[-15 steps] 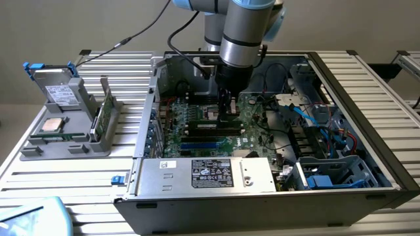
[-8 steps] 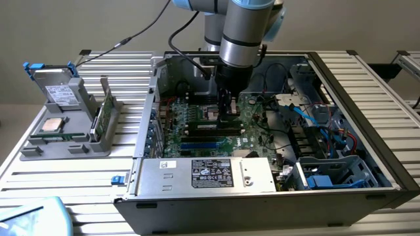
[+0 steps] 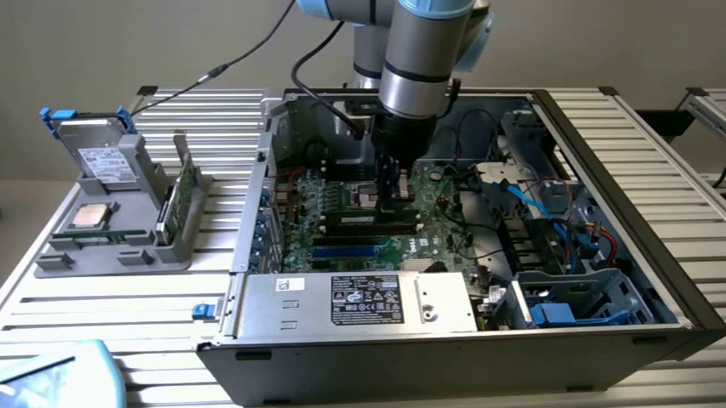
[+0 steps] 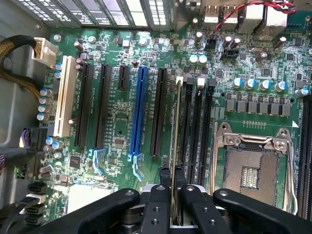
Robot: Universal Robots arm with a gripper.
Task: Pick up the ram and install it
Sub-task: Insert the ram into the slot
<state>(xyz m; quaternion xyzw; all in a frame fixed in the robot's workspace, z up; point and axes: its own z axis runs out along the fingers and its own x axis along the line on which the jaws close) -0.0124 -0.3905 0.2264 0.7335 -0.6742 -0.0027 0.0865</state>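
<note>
In the wrist view the ram (image 4: 176, 136) appears edge-on as a thin green stick, held upright between my black fingers (image 4: 164, 178). My gripper (image 4: 174, 178) is shut on it. The stick hangs just over the row of black memory slots (image 4: 197, 126), beside the empty processor socket (image 4: 253, 165); I cannot tell whether it touches a slot. In the exterior view my gripper (image 3: 393, 194) reaches down into the open computer case (image 3: 635, 255), over the middle of the green motherboard (image 3: 340, 229).
A blue expansion slot (image 4: 140, 112) and black ones lie beside the memory slots. The power supply (image 3: 357, 302) fills the case's near side, with cables (image 3: 545, 204) at the exterior view's right. A grey fixture (image 3: 114, 246) outside holds a drive (image 3: 97, 149), a processor (image 3: 91, 217) and a green board (image 3: 179, 194).
</note>
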